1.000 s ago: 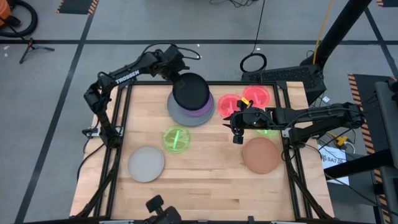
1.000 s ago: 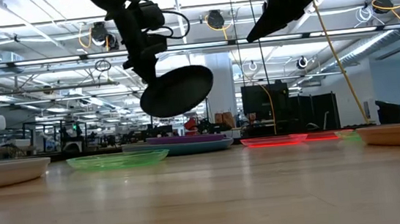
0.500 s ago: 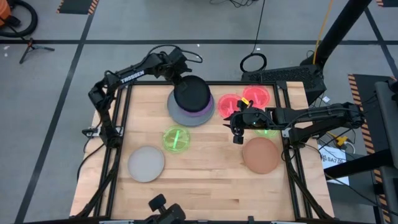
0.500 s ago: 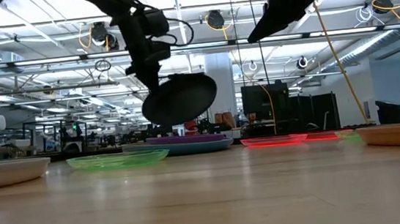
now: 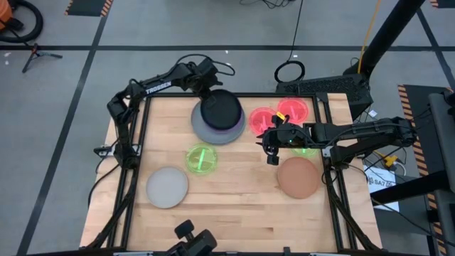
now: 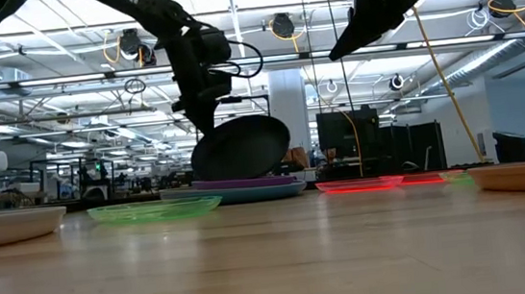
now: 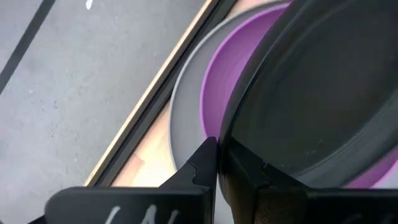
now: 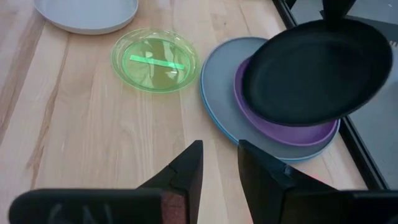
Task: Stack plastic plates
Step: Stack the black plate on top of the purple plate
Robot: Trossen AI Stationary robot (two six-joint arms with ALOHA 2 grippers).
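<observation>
High view: left claw (image 5: 208,85) grips rim of round black plastic plate (image 5: 220,110), tilted just above purple plate (image 5: 232,126) on grey/blue stack, far side of tabletop (image 5: 234,206). Level it, centre, lower, then release. Right claw (image 5: 271,151) idle mid-tabletop, fingers apart.

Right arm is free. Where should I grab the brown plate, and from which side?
Take the brown plate by its rim, one finger above and one under the lip, since it lies flat and shallow. Its edge toward the table's middle looks best: bare wood there, and the right gripper hovers open just beside it. The left gripper is busy holding the black plate.
</observation>
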